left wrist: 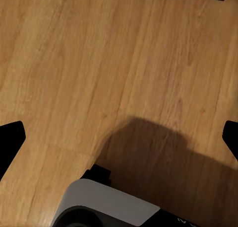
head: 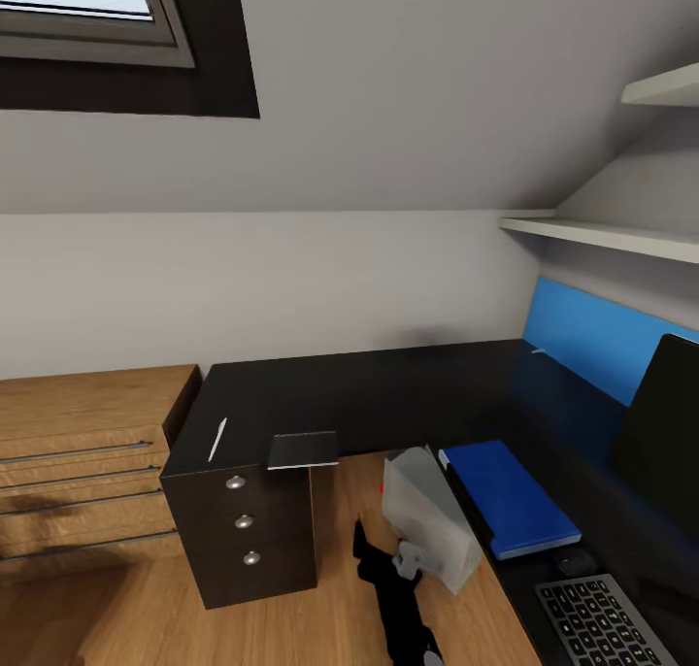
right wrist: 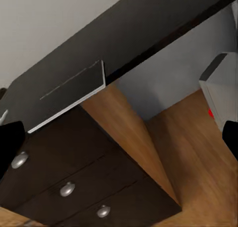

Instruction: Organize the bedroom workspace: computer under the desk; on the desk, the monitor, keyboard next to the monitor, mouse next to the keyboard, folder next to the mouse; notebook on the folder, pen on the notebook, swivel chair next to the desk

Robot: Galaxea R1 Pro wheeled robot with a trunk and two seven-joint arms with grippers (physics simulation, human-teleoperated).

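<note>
notebook (head: 303, 449) overhanging desk (head: 388, 389) edge — drawers (head: 245, 522) below

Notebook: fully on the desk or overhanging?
Overhanging. The notebook lies flat above the drawers, its white-edged front past the desk edge.

Sloping pale walls, dark-framed skylight (head: 92, 25), white shelves (head: 602, 234), wooden drawer chest (head: 87, 462), plank floor (left wrist: 99, 63)

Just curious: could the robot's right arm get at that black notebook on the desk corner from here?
Probably yes. The notebook lies flat at the desk edge above the drawers, overhanging slightly, with nothing on it; the right gripper faces it, fingers spread.
</note>
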